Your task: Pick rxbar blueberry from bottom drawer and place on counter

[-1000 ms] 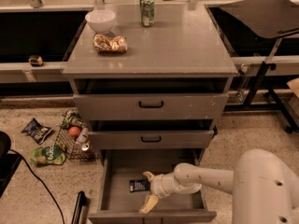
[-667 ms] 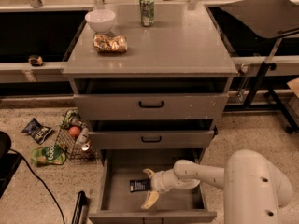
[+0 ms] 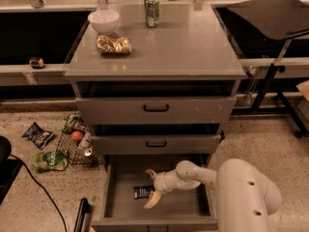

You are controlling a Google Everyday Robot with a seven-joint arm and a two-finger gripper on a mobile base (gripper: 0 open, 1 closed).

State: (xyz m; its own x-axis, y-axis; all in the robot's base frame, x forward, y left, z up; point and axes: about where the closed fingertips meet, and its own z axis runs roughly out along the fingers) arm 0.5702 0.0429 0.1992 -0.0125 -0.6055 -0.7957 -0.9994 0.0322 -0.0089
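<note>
Since a second ago the claw point(image 3: 151, 187) has edged slightly left inside the bottom drawer point(image 3: 183, 208), while the rxbar blueberry point(image 3: 143, 192) lies where it did. Nearest, the thick white arm point(image 3: 244, 192) fills the lower right corner and bends left over the drawer's front edge. The claw's two pale fingers point(image 3: 152, 200) are spread wide and hold nothing. The dark bar lies flat on the grey drawer floor just left of the wrist, its right end between the fingertips; whether they touch it cannot be told. Nothing else lies in the pulled-out drawer. On the speckled floor to the left sit a black cable point(image 3: 34, 187), a green bag point(image 3: 48, 161), a wire basket point(image 3: 72, 151) with a reddish fruit point(image 3: 77, 136), and a dark blue chip bag point(image 3: 37, 135). Above the open drawer the middle drawer point(image 3: 193, 144) and top drawer point(image 3: 193, 111), both with black handles, jut out a little. The grey table point(image 3: 183, 42) on top carries a gold-brown snack bag point(image 3: 113, 45), a white bowl point(image 3: 103, 21) and, farther back, a green can point(image 3: 151, 10). A black stand point(image 3: 270, 16) rises at right.
</note>
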